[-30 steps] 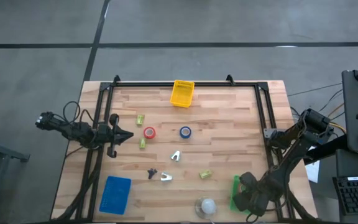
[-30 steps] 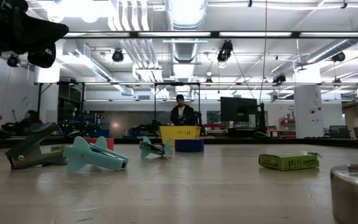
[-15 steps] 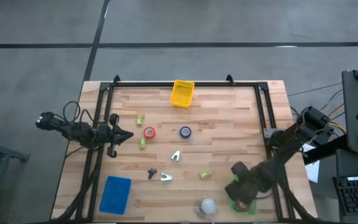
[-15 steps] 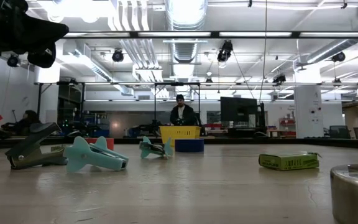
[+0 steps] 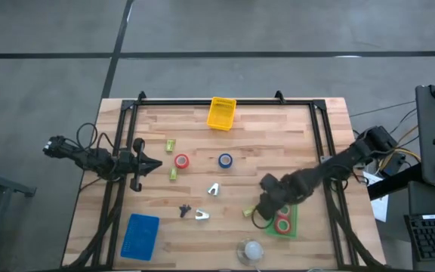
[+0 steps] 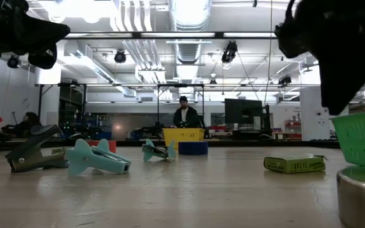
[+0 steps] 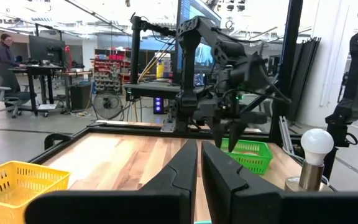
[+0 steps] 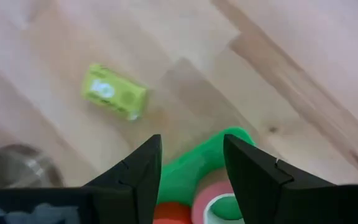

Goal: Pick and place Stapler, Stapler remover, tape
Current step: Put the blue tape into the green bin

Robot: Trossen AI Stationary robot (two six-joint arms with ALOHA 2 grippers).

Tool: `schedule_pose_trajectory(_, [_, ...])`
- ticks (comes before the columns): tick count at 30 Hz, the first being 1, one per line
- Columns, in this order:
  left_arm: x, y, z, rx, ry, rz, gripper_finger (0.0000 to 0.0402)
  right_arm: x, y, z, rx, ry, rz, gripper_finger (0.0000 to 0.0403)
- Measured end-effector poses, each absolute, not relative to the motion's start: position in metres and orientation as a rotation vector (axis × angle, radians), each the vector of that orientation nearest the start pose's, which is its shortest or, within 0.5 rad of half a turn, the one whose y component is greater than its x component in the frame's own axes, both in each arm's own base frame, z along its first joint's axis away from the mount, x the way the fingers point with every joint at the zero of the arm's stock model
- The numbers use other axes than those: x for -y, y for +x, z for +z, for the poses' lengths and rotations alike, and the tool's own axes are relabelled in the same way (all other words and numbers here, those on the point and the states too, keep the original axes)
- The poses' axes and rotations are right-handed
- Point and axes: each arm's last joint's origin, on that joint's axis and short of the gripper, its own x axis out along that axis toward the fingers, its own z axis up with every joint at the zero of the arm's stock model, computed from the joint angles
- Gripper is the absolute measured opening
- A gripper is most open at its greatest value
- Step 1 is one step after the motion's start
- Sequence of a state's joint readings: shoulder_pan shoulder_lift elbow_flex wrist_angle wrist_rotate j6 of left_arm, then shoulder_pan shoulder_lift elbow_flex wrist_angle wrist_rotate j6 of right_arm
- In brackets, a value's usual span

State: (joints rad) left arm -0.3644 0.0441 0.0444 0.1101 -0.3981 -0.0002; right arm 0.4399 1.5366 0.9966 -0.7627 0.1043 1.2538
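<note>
Over the green tray (image 5: 287, 224), your right gripper (image 5: 259, 214) hangs part-open and empty.

A red and a pinkish tape roll (image 5: 282, 224) already lie in that tray. The red tape (image 5: 181, 160) and blue tape (image 5: 225, 160) lie flat mid-surface, the red one just beside your shut left gripper (image 5: 153, 165), the nearer arm; rings offer no long axis.
</note>
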Motion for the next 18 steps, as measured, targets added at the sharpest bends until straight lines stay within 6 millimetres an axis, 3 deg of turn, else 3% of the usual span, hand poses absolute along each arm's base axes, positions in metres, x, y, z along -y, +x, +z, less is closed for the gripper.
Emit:
schedule_pose_trajectory(5, [0.023,0.093,0.186,0.103,-0.041,0.034,0.0026,-0.112,0.256,0.214,-1.178,0.787,-0.387,0.0169])
schedule_pose_trajectory(9, [0.023,0.093,0.186,0.103,-0.041,0.034,0.0026,-0.105,0.259,0.226,-1.056,0.709,-0.401,0.0168])
schedule_pose_trajectory(18, [0.023,0.093,0.186,0.103,-0.042,0.034,0.0026,-0.051,0.276,0.224,-0.996,0.661,-0.513,0.0157])
